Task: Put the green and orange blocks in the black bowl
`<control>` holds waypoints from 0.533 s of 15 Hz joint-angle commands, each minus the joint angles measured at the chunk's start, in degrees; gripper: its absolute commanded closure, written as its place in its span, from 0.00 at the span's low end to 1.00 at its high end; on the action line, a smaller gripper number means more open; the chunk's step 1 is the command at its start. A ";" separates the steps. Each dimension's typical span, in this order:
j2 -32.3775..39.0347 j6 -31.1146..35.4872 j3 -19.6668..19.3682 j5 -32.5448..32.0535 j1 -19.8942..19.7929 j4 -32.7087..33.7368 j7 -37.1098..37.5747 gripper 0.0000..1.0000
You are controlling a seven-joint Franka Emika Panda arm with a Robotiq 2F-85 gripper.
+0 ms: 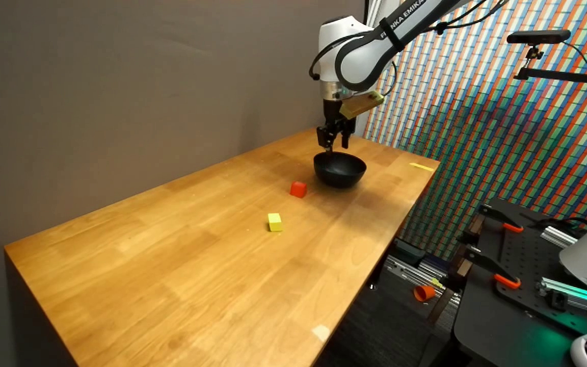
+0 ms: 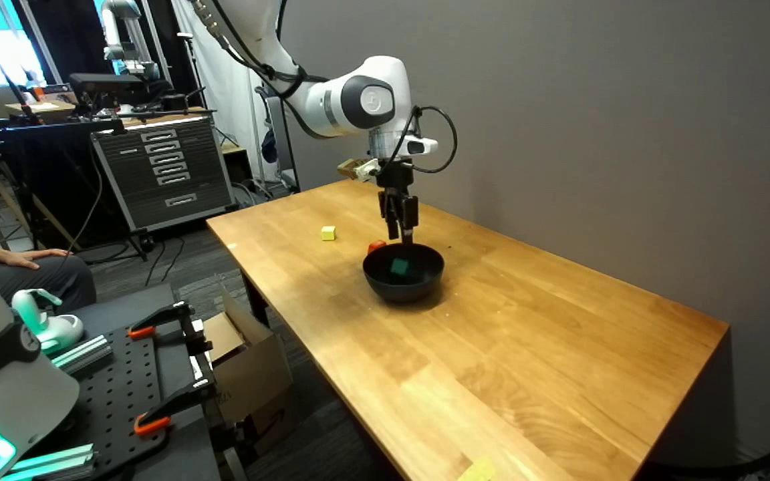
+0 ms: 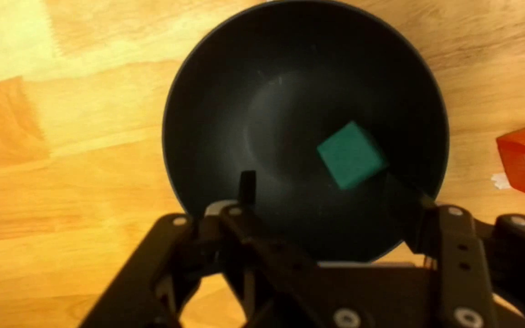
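Jaws apart above black bowl [image 1: 340, 177], green block [image 3: 352, 155] inside: best go straight up, then to orange block [image 1: 298, 189] beside bowl.

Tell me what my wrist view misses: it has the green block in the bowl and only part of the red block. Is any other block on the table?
Observer: Yes, a yellow block is on the table, farther from the bowl than the red block is.
Operator: Anything resting on the part of the red block I can't see?
Observer: No. It shows whole in an exterior view, with nothing on top of it.
Operator: Do I look tilted?
Observer: Not clearly: in both exterior views the gripper points about straight down.
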 commanded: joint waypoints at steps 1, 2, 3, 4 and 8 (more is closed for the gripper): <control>2.57 -5.29 4.15 5.15 -2.17 5.58 -3.66 0.00; 3.43 -5.73 5.24 6.32 -2.31 6.95 -4.67 0.00; 4.09 -6.09 6.36 7.55 -2.45 8.21 -5.85 0.00; 5.14 -6.21 7.44 8.60 -2.45 9.83 -7.01 0.00; 9.87 -7.75 10.68 11.93 -2.54 16.04 -11.32 0.00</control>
